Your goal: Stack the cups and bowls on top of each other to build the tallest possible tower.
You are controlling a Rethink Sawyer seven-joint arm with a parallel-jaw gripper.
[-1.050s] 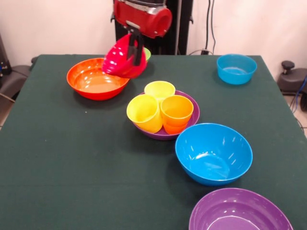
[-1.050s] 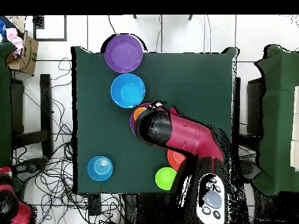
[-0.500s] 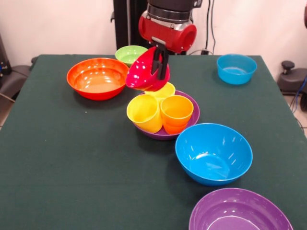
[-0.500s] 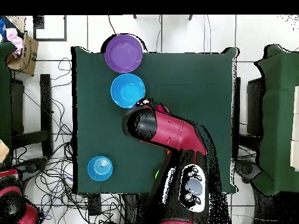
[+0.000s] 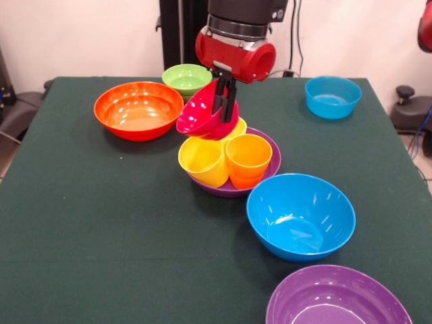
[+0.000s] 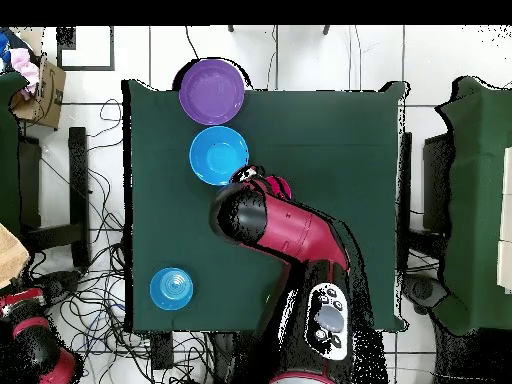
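No readable text, labels, brands, numbers or signs in either view. Bowls, cups, worktop and arm housing show plain surfaces. Panel on robot base in overhead view carries marks too small to read.

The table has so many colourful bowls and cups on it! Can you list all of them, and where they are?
Large orange plastic bowl: one, far left of the front view.
Small light green bowl: one, behind the orange bowl.
Small blue bowl: one, far right.
Large blue bowl: one, near right.
Large purple bowls: two; one at the bottom edge, one mid-table holding the cups.
Yellow cups: two, one in front, one behind under the red bowl.
Orange cup: one, beside the front yellow cup.
Small red bowl: one, tilted, held over the cups.
Green table: one.
Gripper: one, black, shut on the red bowl's rim.
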